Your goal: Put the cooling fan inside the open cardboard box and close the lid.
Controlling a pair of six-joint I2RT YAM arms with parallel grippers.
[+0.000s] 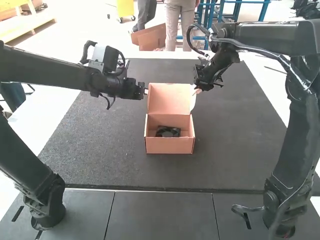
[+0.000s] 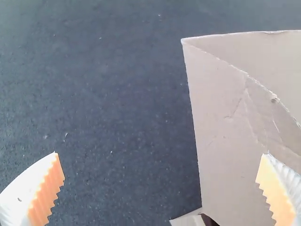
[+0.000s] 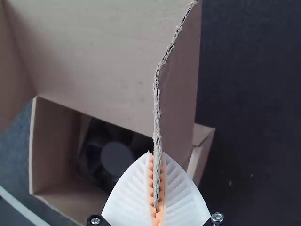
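- Step in hand: the cooling fan (image 1: 167, 132) is found lying flat on the floor of the open cardboard box (image 1: 169, 144); placement is judged complete, and closing the lid (image 1: 170, 99) is judged the step in hand.
- The right gripper (image 3: 156, 162) is clamped on the ragged edge of the lid's right side flap (image 3: 181, 94); the card is pinched between the orange pads (image 3: 151, 188).
- The left gripper (image 1: 144, 91) is held just beside the lid's left edge; its fingers (image 2: 33, 197) are set wide apart, with nothing gripped.
- Next move, as judged: the upright lid is to be swung forward and down over the opening; the side flaps would need steering inside the walls; the thin card may buckle or tear if pulled hard.
- Materials: plain brown card, matt and sharply creased; the fan is black with a round hub; a dark, finely grained mat (image 1: 90, 140) is noted beneath.
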